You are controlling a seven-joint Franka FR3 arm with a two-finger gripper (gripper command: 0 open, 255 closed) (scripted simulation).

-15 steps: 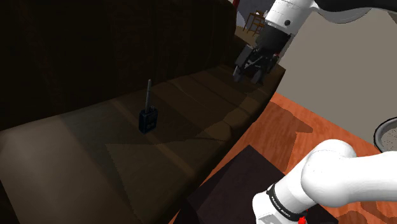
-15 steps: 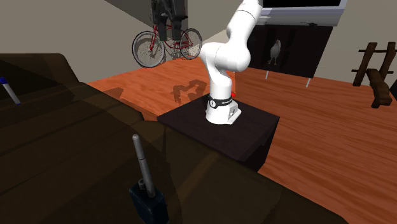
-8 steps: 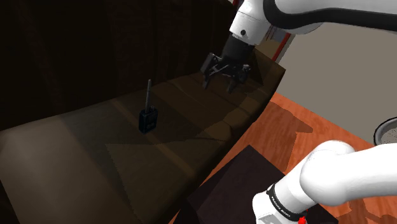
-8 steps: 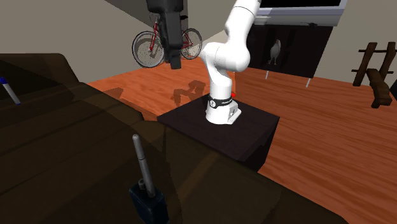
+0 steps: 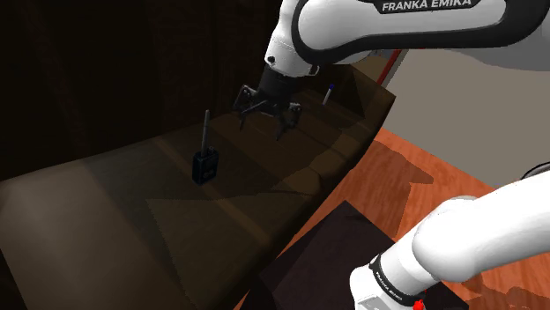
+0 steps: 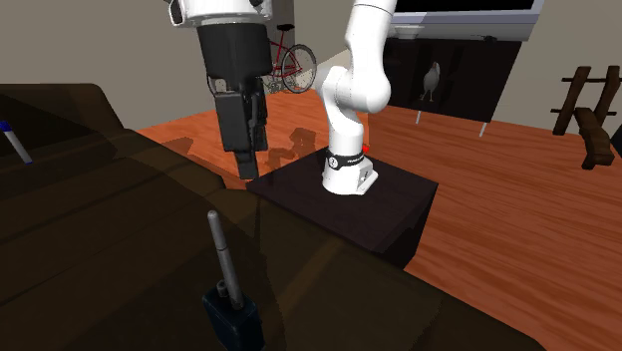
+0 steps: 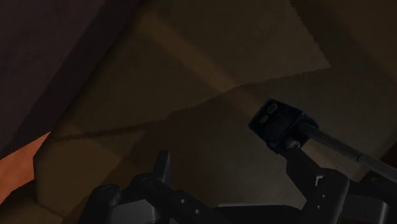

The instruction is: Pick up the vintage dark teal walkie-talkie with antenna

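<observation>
The walkie-talkie (image 5: 204, 166) stands upright on the seat of a dark brown sofa (image 5: 106, 202), its thin antenna (image 5: 206, 128) pointing straight up. In this dim light its body looks dark blue-black, though the exact colour is hard to judge. The claw (image 5: 263, 120) hangs above the seat cushions, to the shoulder view's right of the walkie-talkie and apart from it, touching neither it nor the sofa. Its two fingers are spread wide with nothing between them.

In the wrist view the walkie-talkie (image 7: 277, 125) sits just past the tip of one finger (image 7: 310, 173), outside the gap of the claw (image 7: 229, 163).

In the second exterior view the claw (image 6: 245, 165) points down over the sofa's front edge, while the walkie-talkie (image 6: 232, 319) stands near the bottom of the picture. The arm's dark stand (image 6: 399, 204) rests on an orange wooden floor (image 6: 518, 209), and a red bicycle (image 6: 291, 62) leans at the back wall.
</observation>
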